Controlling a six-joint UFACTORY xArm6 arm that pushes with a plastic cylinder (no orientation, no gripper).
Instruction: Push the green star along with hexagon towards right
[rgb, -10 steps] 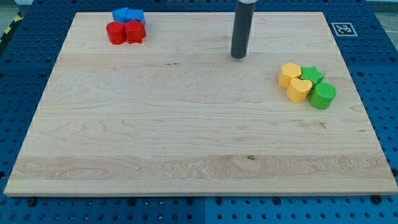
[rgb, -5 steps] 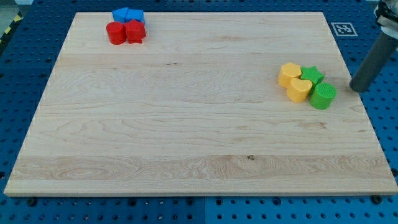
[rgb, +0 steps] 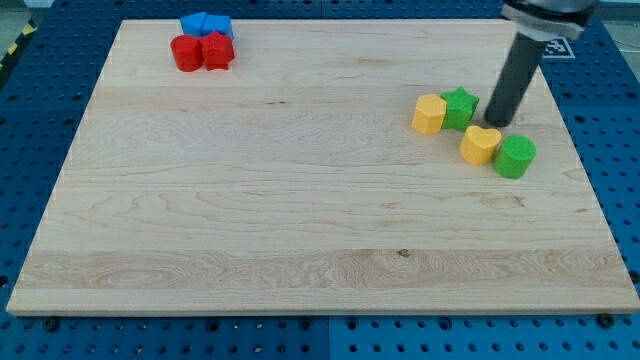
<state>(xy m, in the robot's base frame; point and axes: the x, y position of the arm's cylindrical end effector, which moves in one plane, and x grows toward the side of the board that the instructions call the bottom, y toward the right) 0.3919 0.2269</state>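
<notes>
In the camera view, the yellow hexagon (rgb: 429, 114) touches the green star (rgb: 460, 107) at its 3 o'clock, and my tip (rgb: 496, 122) stands just beside the star's 3 o'clock side. With no hand to open, the bare rod sits on the wrong side, I judge; next I must circle to the hexagon's 9 o'clock and push right.

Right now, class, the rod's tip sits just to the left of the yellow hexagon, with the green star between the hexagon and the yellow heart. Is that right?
Not quite. The camera view shows my tip just to the view's right of the green star, not left of the yellow hexagon. The hexagon touches the star's left side; the yellow heart lies below and right of the star.
</notes>
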